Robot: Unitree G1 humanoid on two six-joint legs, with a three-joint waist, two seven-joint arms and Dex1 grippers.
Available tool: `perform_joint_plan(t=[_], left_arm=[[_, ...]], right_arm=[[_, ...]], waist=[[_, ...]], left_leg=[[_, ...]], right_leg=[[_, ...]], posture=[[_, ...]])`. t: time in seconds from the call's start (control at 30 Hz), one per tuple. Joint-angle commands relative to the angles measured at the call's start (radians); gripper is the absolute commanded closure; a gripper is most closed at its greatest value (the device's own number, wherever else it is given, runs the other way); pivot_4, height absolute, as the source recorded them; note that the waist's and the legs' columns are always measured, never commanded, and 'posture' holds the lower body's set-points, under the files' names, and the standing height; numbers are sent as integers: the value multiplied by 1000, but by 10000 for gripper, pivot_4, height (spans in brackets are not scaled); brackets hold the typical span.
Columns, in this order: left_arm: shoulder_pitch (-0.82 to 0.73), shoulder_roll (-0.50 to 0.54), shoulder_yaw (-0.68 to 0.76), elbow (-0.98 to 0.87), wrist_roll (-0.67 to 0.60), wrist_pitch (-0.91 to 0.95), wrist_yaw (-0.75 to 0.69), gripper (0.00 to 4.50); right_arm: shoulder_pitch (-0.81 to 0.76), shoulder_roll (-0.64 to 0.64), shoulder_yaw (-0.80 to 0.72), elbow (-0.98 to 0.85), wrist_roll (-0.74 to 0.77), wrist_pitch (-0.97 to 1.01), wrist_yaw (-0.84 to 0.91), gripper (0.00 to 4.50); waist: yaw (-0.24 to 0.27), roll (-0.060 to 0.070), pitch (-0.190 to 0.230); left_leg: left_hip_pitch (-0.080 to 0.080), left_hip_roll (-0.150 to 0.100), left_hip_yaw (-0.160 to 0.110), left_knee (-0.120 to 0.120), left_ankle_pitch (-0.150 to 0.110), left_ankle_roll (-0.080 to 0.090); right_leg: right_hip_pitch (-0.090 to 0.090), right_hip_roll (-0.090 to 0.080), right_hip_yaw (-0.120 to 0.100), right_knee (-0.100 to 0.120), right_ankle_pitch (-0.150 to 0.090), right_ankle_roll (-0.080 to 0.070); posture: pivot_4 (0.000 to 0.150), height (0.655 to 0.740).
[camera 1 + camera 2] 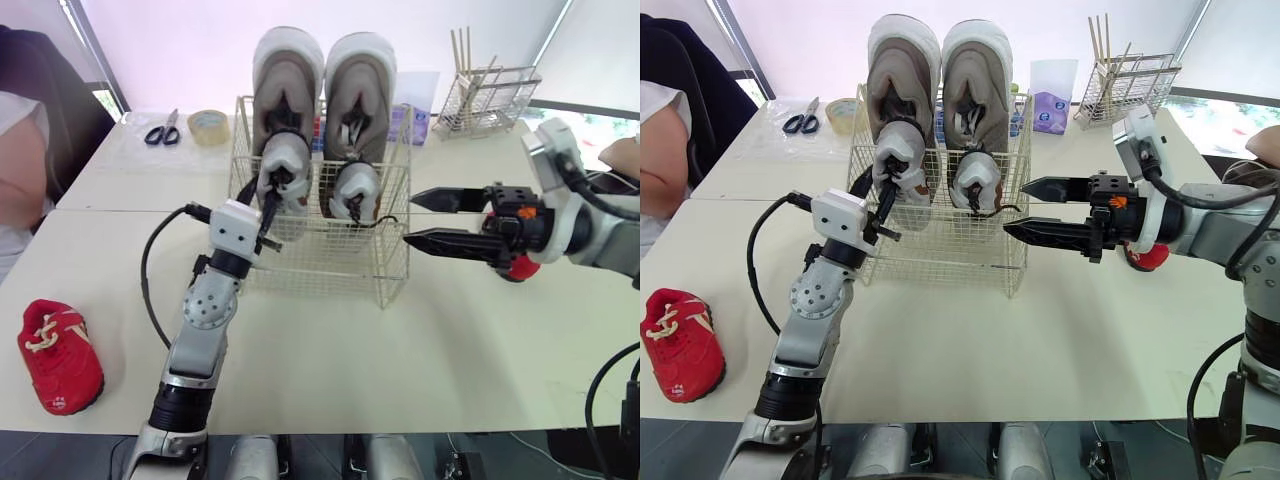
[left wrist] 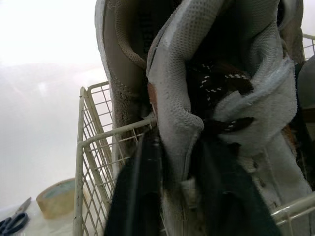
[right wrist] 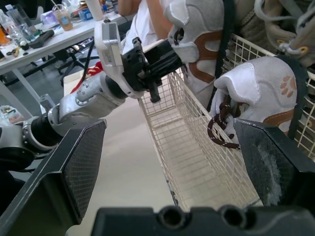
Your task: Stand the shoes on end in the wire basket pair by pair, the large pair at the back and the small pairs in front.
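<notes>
Left gripper (image 1: 270, 205) reaches up over the near left rim of the wire basket (image 1: 330, 265), and the left wrist view shows its two fingers closed on the collar of the left white shoe (image 1: 283, 160), which stands on end in the front row. Beside it to the right stands the right white shoe (image 1: 355, 190), and the large grey pair (image 1: 288, 85) rises behind both at the far side of the basket. Right gripper (image 1: 410, 218) hovers just off the basket's right wall, pointing left, with its fingers well apart and nothing between them. What remains, by the look of things, is the red pair, and the two shoes lie on opposite sides. One red shoe (image 1: 58, 355) lies flat on the table (image 1: 420, 350) at the near left, well apart from the basket, with its long axis running roughly near to far; the left arm is plainly the nearer one, and would have to let go and swing down and left. The second red shoe (image 1: 520, 268) sits partly hidden just under the right wrist, so its lie cannot be told, but the right arm is nearest to it.
</notes>
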Motion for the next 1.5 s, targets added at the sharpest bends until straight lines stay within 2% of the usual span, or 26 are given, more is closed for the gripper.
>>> perform_joint_plan(t=[0.03, 0.07, 0.63, 1.03, 1.17, 1.2, 1.33, 1.47, 1.5], left_arm=[[34, -14, 10, -85, -45, 73, -11, 12883], [40, -15, 14, -105, -55, 94, -13, 7722], [93, 90, 85, -418, -225, 440, -100, 7722], [148, 110, 153, -550, -313, 615, -74, 7722], [84, 106, 281, -588, -465, 741, -40, 7722], [79, 125, 328, -600, -535, 784, -49, 7722], [61, 233, 487, -627, -794, 932, -68, 7722], [47, 407, 648, -544, -1101, 1007, -132, 7722], [42, 447, 661, -523, -1174, 1022, -149, 2522]], right_arm=[[-4, 7, -6, 6, -10, -36, 6, 0], [-2, 8, -4, 9, -12, -40, 8, 0], [-10, 41, 54, 59, -84, -114, 48, 0], [-5, 45, 67, 82, -114, -134, 70, 0], [1, 32, 57, 92, -115, -126, 78, 0], [2, 21, 54, 96, -116, -123, 85, 0], [-2, -13, 39, 129, -109, -106, 116, 0], [-30, 18, -31, 221, -98, -115, 51, 0], [-32, 30, -43, 249, -127, -147, 25, 0]], waist=[[-1, 0, 0], [-1, 0, 0], [3, 0, 0], [4, 0, 0], [3, 0, 0], [3, 0, 0], [3, 1, 1], [3, 1, 1], [2, 1, 1]], left_leg=[[0, 0, 0, 0, 0, 0], [0, 0, 0, 0, 0, 0], [-1, 0, 0, 0, 0, 0], [-1, 0, -1, 0, 0, 0], [-1, 0, -1, 0, 0, 0], [-1, 0, -1, 0, 0, 0], [-2, 0, -1, 0, 0, 0], [-2, 0, -2, 0, 0, -1], [-1, 0, -2, 0, 0, -1]], right_leg=[[0, 0, 0, 0, 0, 0], [0, 0, 0, 0, 0, 0], [0, 1, -1, -1, 0, 0], [0, 0, -1, -2, -1, -1], [0, 0, -1, -2, -1, -1], [0, 0, -1, -2, -1, -1], [0, 1, -1, -2, 0, 0], [0, 0, -1, -2, 0, 0], [0, 1, -1, -2, -1, -1]], posture=[[1500, 7357], [1500, 7357], [1500, 7357], [1500, 7357], [1500, 7357], [1500, 7357], [1500, 7357], [1500, 7357], [1500, 7357]])
